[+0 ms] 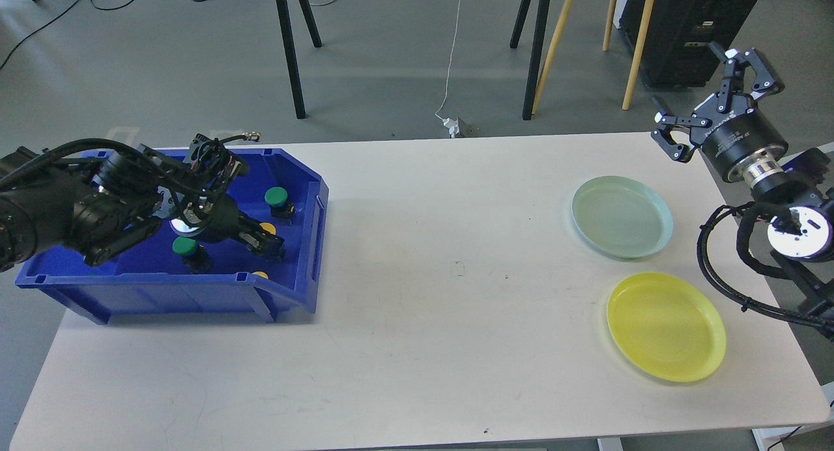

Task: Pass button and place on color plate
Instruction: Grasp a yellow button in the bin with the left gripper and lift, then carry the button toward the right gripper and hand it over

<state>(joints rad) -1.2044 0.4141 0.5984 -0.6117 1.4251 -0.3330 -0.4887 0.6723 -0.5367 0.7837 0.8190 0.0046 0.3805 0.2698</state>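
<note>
Head view: the pick step is being worked, judging by layout. The left gripper (272, 244) is being held low inside the blue bin (296, 288) at the table's (417, 320) left end, with its tips right at a yellow button (267, 228). The fingers are dark and foreshortened, so whether they are closed on that button or just beside it cannot be told.

Other buttons are lying in the bin: a green button (276, 197) toward the back right, a second green button (185, 247) nearer the front left, and a sliver of another yellow button (260, 274) being hidden mostly by the front wall.

The right gripper (717, 99) is being held raised off the table's far right corner, fingers spread wide, nothing between them.

Both plates are sitting bare at the right end, well apart from the bin: green plate (622, 216) farther back, yellow plate (666, 334) nearer.

Orientation: the green buttons are standing cap-up on dark bodies, long axis roughly vertical. The yellow one at the fingertips is too hidden for its axis to be read.

Next move, as judged: a firm grip is needed, then a straight lift clear of the bin wall, carry toward table centre, and a handover to the right gripper. A yellow button would be going to the yellow plate.
</note>
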